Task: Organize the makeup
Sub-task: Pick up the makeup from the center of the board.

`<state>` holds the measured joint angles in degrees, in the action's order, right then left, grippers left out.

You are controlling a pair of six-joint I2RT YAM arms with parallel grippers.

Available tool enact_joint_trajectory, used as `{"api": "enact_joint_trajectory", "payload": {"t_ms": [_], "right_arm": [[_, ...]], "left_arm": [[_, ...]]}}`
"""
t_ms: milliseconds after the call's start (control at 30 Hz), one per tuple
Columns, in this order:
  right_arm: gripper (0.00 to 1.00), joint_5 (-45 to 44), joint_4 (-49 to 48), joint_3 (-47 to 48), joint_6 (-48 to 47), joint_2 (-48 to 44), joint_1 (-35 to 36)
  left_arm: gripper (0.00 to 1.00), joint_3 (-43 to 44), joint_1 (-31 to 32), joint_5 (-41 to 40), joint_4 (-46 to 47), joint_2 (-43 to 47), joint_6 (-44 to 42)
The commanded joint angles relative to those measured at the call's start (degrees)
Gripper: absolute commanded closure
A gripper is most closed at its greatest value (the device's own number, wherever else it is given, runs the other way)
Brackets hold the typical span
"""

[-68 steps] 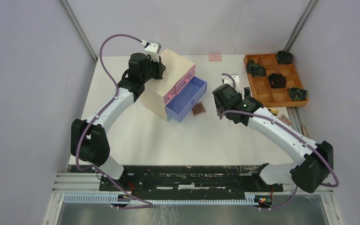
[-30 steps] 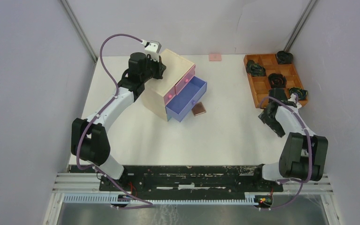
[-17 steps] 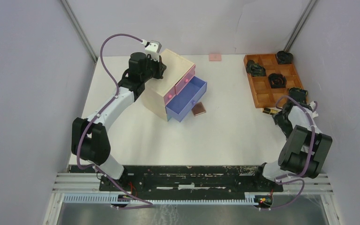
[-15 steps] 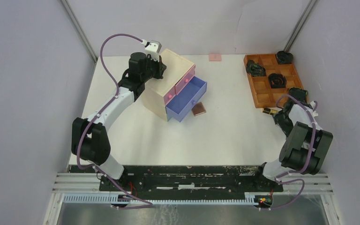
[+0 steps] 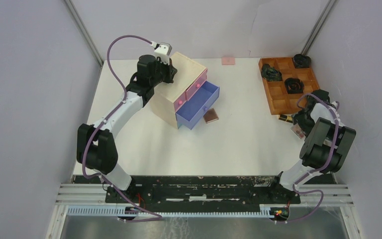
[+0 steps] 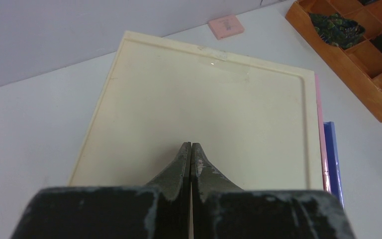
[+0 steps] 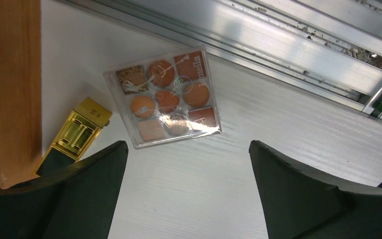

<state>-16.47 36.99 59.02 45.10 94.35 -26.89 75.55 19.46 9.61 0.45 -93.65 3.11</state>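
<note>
- Hovering above brown palette (image 7: 164, 97), right gripper (image 7: 186, 149): jaws wide apart, nothing held.
- Palette lies flat on table (image 7: 204, 199); gold tube (image 7: 79, 130) just beside it, next to wooden tray (image 7: 10, 74).
- Over pale chest (image 6: 204, 99) top, left gripper (image 6: 191, 149): jaws pressed together, empty.

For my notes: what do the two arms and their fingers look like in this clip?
Both the left arm and right arm have white links between bulky black joints, and each is trailed by a purple cable. The left gripper has dark, tapered fingers with scuffed greyish wear. The right gripper has broad, smooth black fingers. No markings are readable on either arm.
</note>
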Motion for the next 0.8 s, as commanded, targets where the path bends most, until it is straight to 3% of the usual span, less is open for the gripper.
{"api": "enact_joint_trajectory", "payload": {"t_ms": [0,767], "right_arm": [[0.00,-0.1,0.2,4.7,-1.3,0.8,-1.1],[0.00,0.0,-1.7,7.9,-3.1,9.2,-2.4]], "left_arm": [[0.97,-4.9,-0.1,-0.6,-21.2,-6.0,-1.9],[0.97,-4.9,-0.2,0.1,-21.2,-5.7,-2.1]]}}
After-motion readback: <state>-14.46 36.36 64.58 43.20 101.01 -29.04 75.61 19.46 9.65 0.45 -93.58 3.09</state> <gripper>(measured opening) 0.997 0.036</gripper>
